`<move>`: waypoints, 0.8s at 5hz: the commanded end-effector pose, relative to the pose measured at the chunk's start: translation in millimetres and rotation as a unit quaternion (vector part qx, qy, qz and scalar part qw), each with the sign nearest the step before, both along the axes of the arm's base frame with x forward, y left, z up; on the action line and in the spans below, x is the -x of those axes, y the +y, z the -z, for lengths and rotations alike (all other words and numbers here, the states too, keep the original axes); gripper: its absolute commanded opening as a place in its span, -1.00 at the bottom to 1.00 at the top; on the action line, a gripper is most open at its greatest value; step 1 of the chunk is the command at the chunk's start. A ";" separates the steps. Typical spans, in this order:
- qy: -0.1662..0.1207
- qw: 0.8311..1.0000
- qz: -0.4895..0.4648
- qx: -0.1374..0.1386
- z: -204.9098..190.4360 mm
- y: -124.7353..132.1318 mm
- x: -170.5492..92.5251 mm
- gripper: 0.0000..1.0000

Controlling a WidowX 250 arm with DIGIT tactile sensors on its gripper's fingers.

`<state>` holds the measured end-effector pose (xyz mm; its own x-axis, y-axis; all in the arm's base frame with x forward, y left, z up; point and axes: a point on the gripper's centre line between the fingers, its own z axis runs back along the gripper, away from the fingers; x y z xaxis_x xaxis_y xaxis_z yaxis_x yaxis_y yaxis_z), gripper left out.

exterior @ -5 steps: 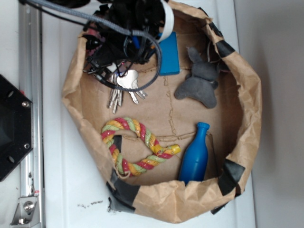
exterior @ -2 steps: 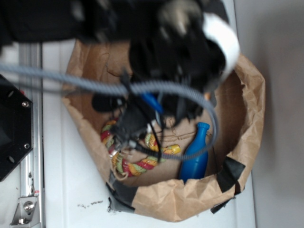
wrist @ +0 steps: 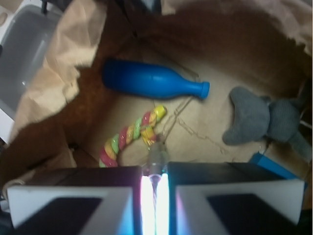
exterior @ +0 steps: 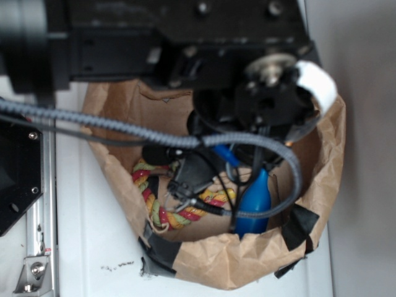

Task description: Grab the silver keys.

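Observation:
In the wrist view my gripper (wrist: 155, 169) is shut on the silver keys (wrist: 156, 155). A blurred silver piece sticks out between the closed jaws, held above the floor of the brown paper bag (wrist: 63, 58). In the exterior view the black arm covers the back of the bag, and the gripper (exterior: 185, 185) hangs over the striped rope toy (exterior: 158, 213). I cannot make out the keys there.
A blue bottle (wrist: 151, 81) lies ahead of the gripper; it also shows in the exterior view (exterior: 253, 201). The rope toy (wrist: 132, 134) lies just below the jaws. A grey plush toy (wrist: 264, 120) and a blue flat object (wrist: 276, 166) lie to the right. The bag's wall (exterior: 247, 266) rings everything.
The arm has swung from the bag's back left towards its front middle. The keys have left their earlier spot on the bag floor and are now between the jaws.

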<state>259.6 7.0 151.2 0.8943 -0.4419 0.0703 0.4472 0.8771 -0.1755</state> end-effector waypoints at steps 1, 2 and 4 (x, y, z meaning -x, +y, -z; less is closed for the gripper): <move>-0.034 0.997 -0.058 0.029 -26.8 19.0 -14.0 -1.00; -0.031 0.996 -0.079 0.036 -28.2 24.1 -12.4 -1.00; -0.071 0.994 -0.078 0.011 -19.7 24.5 -3.3 -1.00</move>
<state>260.2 33.6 153.0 0.9420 -0.2985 0.1535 0.3235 0.9293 -0.1783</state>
